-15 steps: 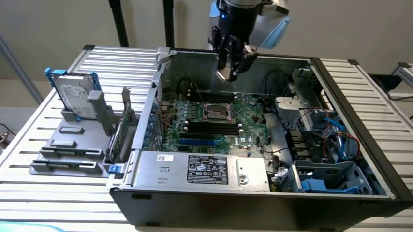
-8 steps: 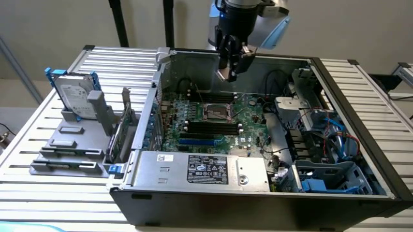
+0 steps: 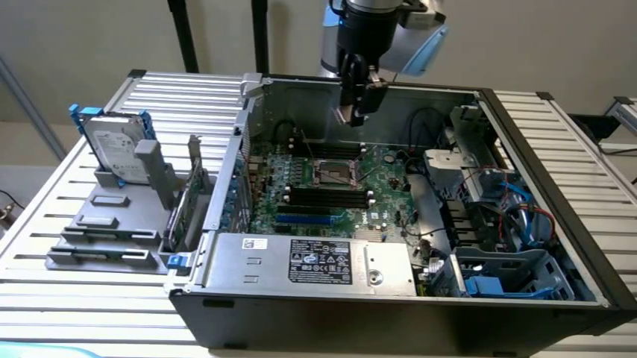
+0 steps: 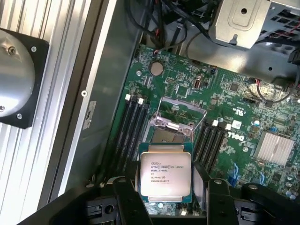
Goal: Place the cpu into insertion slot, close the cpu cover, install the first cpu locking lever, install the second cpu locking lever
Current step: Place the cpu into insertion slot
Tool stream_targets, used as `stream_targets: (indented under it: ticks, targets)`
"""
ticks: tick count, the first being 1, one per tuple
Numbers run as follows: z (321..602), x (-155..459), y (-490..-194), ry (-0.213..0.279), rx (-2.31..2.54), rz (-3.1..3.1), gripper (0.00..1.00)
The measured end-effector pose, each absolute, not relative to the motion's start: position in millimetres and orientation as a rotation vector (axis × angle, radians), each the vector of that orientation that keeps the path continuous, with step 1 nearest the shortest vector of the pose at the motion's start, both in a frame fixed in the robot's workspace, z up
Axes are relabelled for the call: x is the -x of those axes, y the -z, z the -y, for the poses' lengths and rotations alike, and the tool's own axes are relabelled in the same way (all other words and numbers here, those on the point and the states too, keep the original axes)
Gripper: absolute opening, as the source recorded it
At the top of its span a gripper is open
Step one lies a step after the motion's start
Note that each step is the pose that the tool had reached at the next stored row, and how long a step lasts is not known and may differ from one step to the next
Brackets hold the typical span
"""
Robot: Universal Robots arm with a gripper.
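Observation:
My gripper (image 3: 356,112) hangs inside the open computer case, above the motherboard. In the wrist view its two black fingers (image 4: 125,197) are shut on the cpu (image 4: 164,173), a flat square chip with a pale metal face and printed text. The cpu is held clear of the board, just short of the insertion slot (image 4: 169,136), a square socket with a silvery rim (image 3: 336,173). The cpu cover (image 4: 180,112), a thin silvery frame, stands swung up at the socket's far side, leaving the socket uncovered.
Long black memory slots (image 4: 133,124) flank the socket on both sides. A finned heat sink (image 4: 276,147) lies on the board. The power supply (image 3: 309,261) fills the case's front. A hard drive (image 3: 115,149) stands on a grey rack at the exterior view's left.

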State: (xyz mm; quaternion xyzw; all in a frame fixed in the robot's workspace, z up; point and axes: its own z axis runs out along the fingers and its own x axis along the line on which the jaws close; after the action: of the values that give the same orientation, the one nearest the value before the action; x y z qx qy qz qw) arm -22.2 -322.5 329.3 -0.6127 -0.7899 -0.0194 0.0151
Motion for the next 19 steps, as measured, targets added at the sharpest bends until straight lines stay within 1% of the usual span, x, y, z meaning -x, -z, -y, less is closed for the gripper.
stream_targets:
  ticks: [14,19]
  targets:
    - [322.5,22.2,-326.8,0.066,2.207,2.199,0.55]
    - [322.5,22.5,-324.6,0.066,2.236,2.171,0.55]
